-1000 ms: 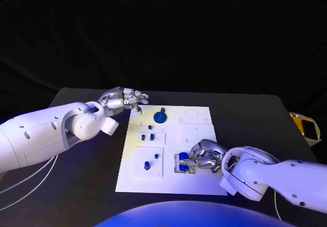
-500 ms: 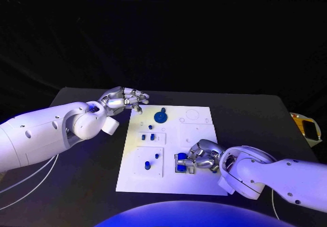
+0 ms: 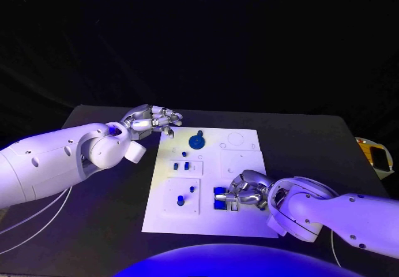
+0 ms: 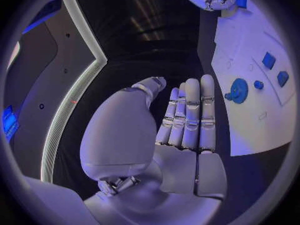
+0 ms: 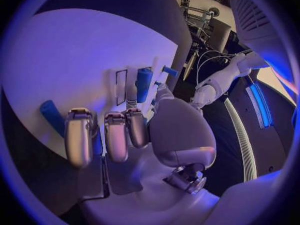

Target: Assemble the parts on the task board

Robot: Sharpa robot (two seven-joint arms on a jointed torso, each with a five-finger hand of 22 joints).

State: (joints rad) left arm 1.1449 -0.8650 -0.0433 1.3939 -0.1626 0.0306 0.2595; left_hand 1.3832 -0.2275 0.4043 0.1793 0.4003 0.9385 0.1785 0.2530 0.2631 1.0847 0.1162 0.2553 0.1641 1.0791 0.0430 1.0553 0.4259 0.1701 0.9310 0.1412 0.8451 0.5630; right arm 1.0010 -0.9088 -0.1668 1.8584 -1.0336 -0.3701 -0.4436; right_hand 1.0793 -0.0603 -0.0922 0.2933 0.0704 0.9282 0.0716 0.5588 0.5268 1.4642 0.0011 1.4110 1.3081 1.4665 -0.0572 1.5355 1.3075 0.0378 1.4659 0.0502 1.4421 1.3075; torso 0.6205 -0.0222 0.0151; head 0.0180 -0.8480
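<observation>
The white task board (image 3: 241, 150) lies in the middle of the table. On it sit a blue gear disc (image 3: 196, 142), two small blue parts (image 3: 180, 166) side by side, and further blue parts (image 3: 180, 201) nearer me. My left hand (image 3: 154, 121) hovers over the board's far left corner; the left wrist view shows its fingers (image 4: 190, 115) stretched out and holding nothing, with the gear disc (image 4: 239, 90) beyond. My right hand (image 3: 245, 193) hovers over the board's near right part, fingers curled down beside two blue parts (image 3: 220, 197). A blue part (image 5: 144, 84) lies by its thumb; any grip is hidden.
A yellow object (image 3: 378, 157) sits past the table's right edge. White cables (image 3: 29, 228) hang beside my left arm. Bare black table (image 3: 316, 144) lies to the right of the board and beyond it.
My right hand has crept slightly to the left over the blue parts. My left hand has stayed where it was.
</observation>
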